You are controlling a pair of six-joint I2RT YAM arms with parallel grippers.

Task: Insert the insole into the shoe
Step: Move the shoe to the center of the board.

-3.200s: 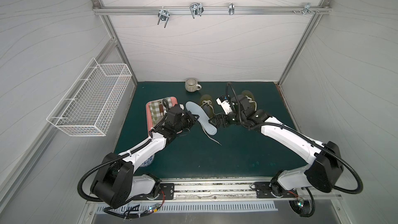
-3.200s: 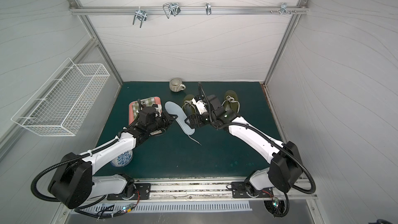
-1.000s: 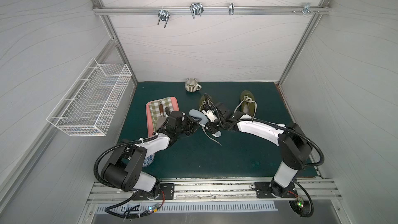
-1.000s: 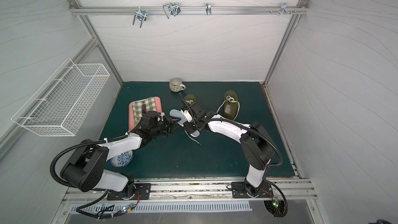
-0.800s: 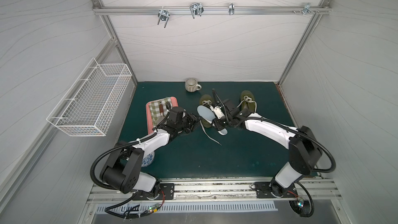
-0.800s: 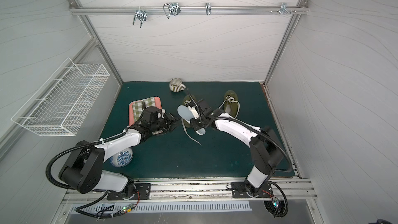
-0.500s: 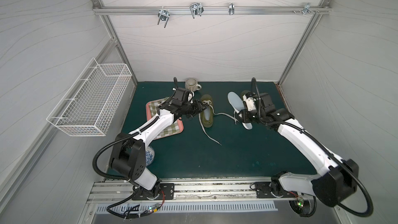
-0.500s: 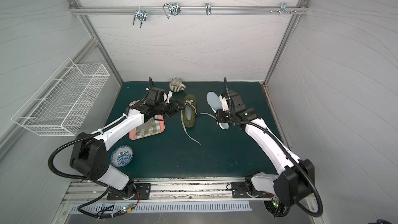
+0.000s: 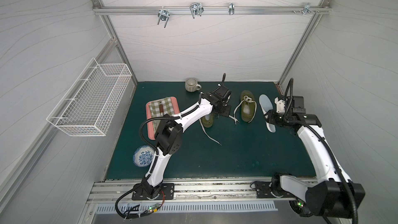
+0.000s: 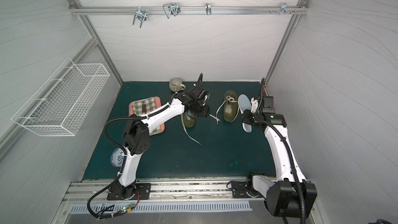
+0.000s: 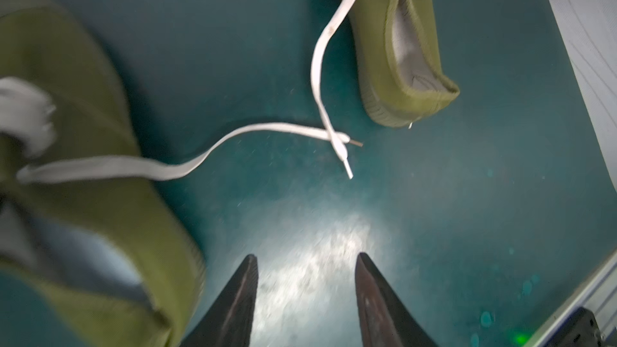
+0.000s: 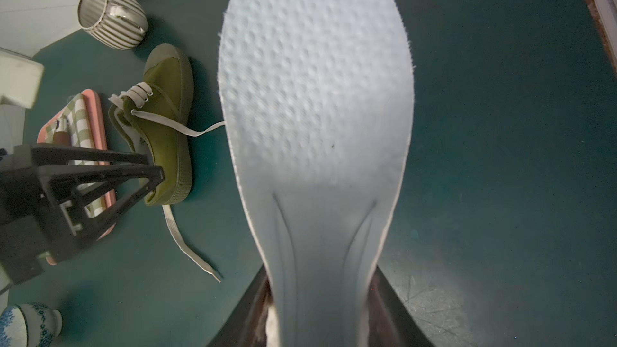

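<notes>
We see pale grey walls [image 9: 193,46] around the dark green mat [image 9: 237,158]; a wire basket [image 9: 90,100] hangs left of it.

insole [image 12: 314,111] in right claw [image 12: 320,273]: matt pale-blue foam look, dimpled forefoot, smooth heel, fuzzy edge. shoe [image 11: 100,135] beside left claw [image 11: 306,257]: olive canvas, matt; ribbed rubbery sole rim; flat woven white lace [image 11: 187,161]. mat [image 11: 467,195] under left claw: dark green, matt, scuffed pale patch just ahead of it. left fingers [image 11: 237,302]: dark, matt, plastic look. mug [image 12: 112,16] well off right claw: glossy glazed ceramic, ribbed. tray [image 9: 148,117] near left claw: smooth pink, checked cloth [image 9: 169,108] on top.
</notes>
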